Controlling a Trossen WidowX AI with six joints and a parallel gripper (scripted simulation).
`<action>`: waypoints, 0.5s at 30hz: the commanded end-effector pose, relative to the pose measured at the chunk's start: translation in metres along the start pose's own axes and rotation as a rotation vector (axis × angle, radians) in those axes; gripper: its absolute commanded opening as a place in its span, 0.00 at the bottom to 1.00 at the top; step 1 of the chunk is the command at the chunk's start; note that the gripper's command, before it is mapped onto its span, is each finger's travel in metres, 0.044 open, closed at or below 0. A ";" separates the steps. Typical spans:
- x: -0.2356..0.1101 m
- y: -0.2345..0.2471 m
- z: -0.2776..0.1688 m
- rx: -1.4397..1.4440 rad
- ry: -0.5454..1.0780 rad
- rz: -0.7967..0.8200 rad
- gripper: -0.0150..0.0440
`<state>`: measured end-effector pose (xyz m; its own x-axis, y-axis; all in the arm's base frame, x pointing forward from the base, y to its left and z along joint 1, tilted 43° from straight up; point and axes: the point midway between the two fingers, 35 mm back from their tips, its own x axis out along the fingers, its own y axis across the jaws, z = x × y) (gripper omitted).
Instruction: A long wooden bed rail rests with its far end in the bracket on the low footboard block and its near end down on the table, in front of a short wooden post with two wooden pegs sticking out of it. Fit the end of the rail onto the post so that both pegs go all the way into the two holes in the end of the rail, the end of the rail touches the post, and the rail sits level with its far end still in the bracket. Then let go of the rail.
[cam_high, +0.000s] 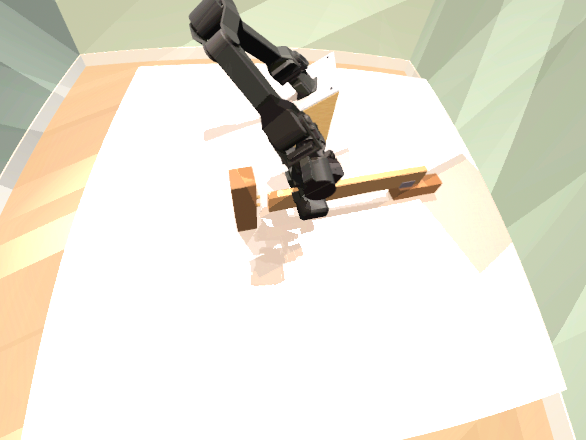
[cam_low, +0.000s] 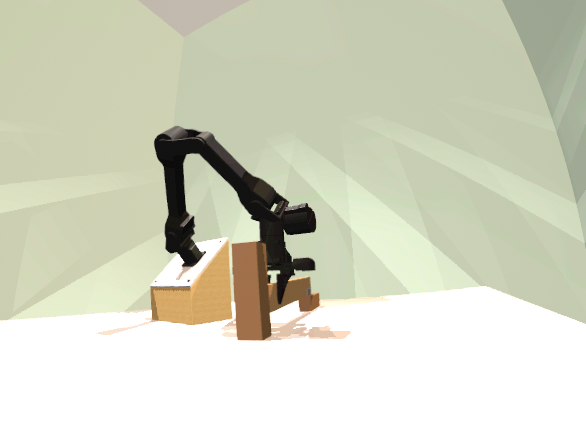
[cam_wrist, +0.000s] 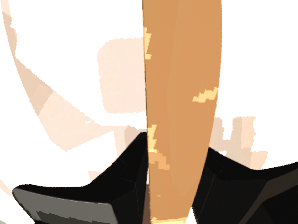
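The long wooden rail (cam_high: 372, 182) (cam_low: 295, 289) (cam_wrist: 181, 110) runs from the low footboard block (cam_high: 417, 187) (cam_low: 313, 300) on the right toward the short upright post (cam_high: 243, 198) (cam_low: 251, 290) on the left. Its near end (cam_high: 278, 200) is lifted off the table and stands a small gap short of the post. Small pegs (cam_high: 257, 200) show on the post's face in that gap. My gripper (cam_high: 309, 200) (cam_low: 282, 287) is shut on the rail near its post end, gripping it from above. The holes in the rail's end are hidden.
The arm's base sits on a wedge-shaped wooden mount (cam_high: 322, 115) (cam_low: 192, 290) behind the post and rail. The white table top (cam_high: 300, 325) is flat, with wooden floor beyond its edge.
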<state>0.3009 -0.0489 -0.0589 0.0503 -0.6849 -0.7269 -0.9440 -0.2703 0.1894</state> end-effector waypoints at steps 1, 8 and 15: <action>-0.004 -0.001 0.002 0.000 -0.011 -0.007 0.25; -0.008 -0.001 0.002 0.000 -0.012 -0.007 0.25; -0.011 -0.001 0.002 0.000 -0.012 -0.007 0.25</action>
<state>0.3006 -0.0439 -0.0533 0.0507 -0.6851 -0.7267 -0.9440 -0.2705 0.1891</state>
